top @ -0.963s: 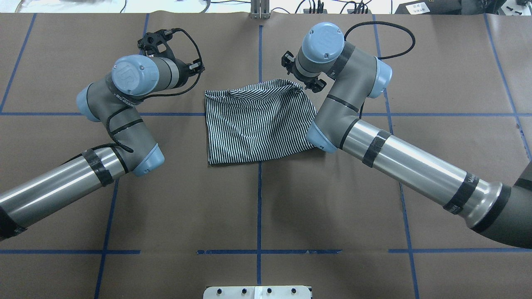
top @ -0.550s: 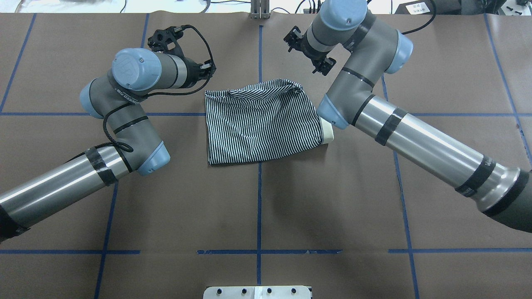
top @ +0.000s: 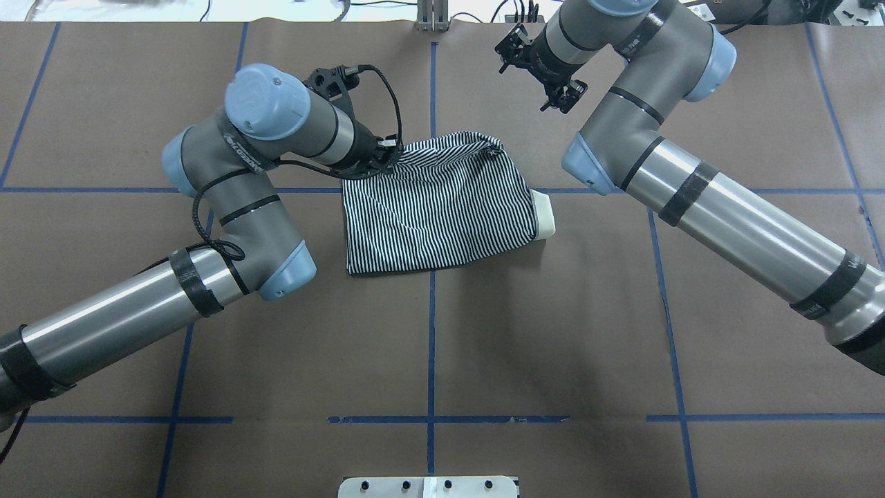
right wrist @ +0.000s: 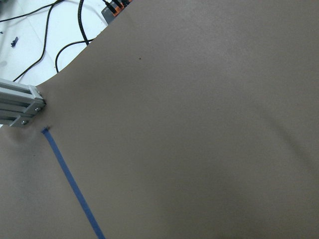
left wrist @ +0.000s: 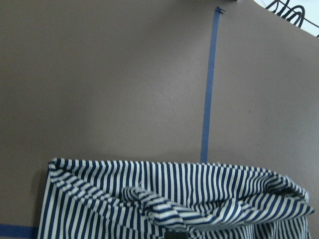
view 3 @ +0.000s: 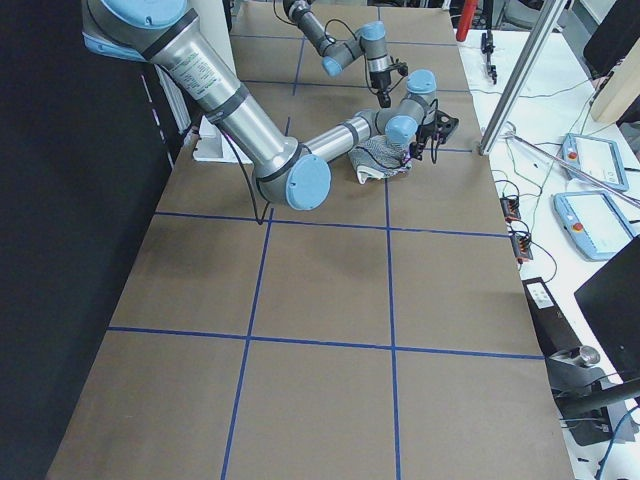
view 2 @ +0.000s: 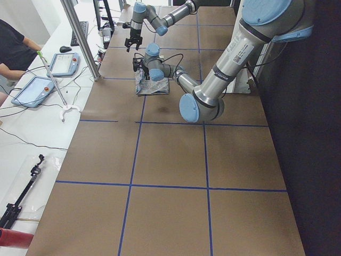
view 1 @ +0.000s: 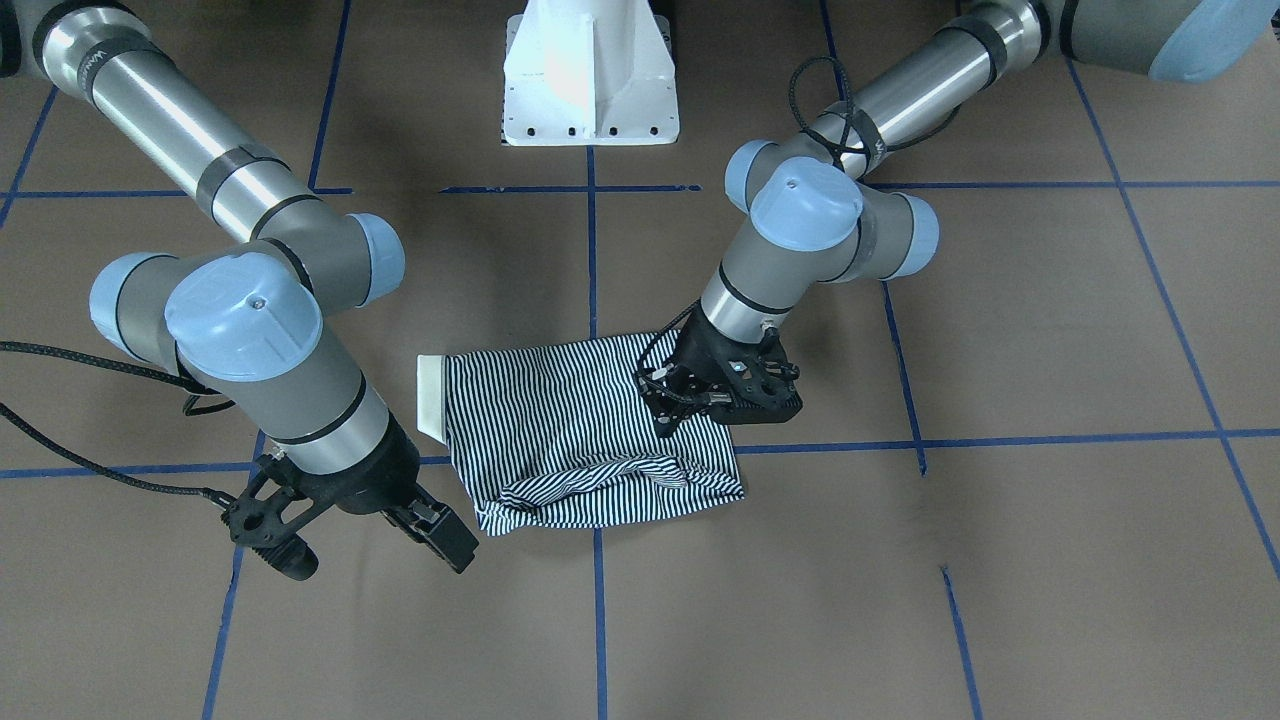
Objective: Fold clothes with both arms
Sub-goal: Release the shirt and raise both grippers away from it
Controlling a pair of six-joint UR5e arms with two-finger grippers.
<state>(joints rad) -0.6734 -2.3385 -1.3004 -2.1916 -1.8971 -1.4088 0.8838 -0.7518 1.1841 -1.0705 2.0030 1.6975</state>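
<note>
Overhead exterior shows us the shirt [top: 442, 207] as a rough folded rectangle across the centre tape [top: 431, 332] line, on the far half of the table [top: 588, 332], cream collar [top: 545, 218] poking out on the robot's R side. We judge it light, limp, non-fragile: layers prob. slide on each other, so pinch thru all of them at a corner or the rumpled far edge, not mid-panel. L gripper [view 1: 675, 412] sits over the far L corner; jaws shut. R gripper [view 1: 435, 530] hangs clear past the far R corner, carrying nothing, jaws wide open. Brown paper top looks smooth, so cloth may drag; lots of room all round, base [view 1: 590, 70] well apart, bench [view 2: 32, 122] w/ cables + a seated person [view 2: 16, 50] beyond the far side
</note>
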